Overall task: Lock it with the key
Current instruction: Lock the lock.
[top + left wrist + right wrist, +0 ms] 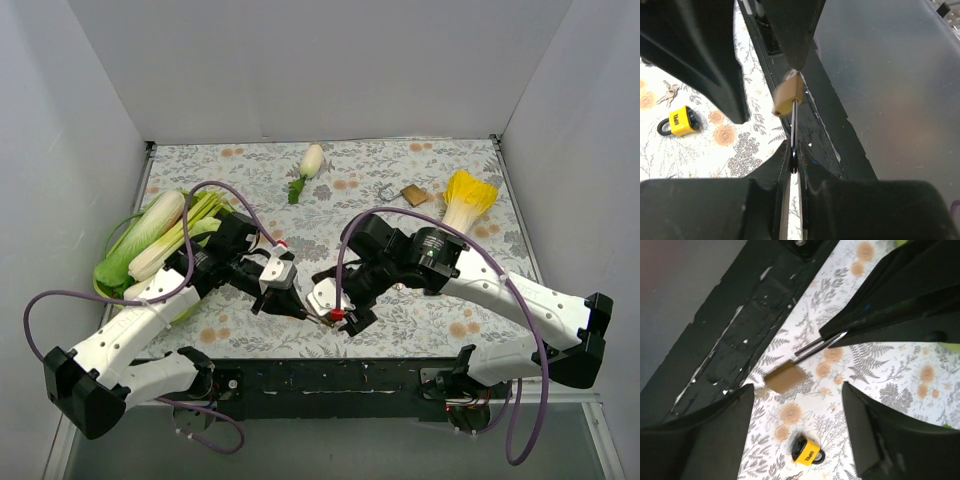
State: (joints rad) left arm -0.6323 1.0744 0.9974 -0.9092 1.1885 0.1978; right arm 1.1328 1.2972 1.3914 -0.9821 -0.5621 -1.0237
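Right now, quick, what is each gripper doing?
Left gripper: closed on the thin metal stem of the brass padlock.
Right gripper: open, holding nothing.

Plain white walls (320, 70) stand behind, left and right of the flower-patterned table (380, 165); a black rail (330, 372) runs along its near edge.

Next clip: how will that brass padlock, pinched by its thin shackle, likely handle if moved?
Probably rigid and heavy for its size: the brass padlock looks like solid metal. The left pincer grips it only by its thin, shiny shackle, so it may pivot or slip.
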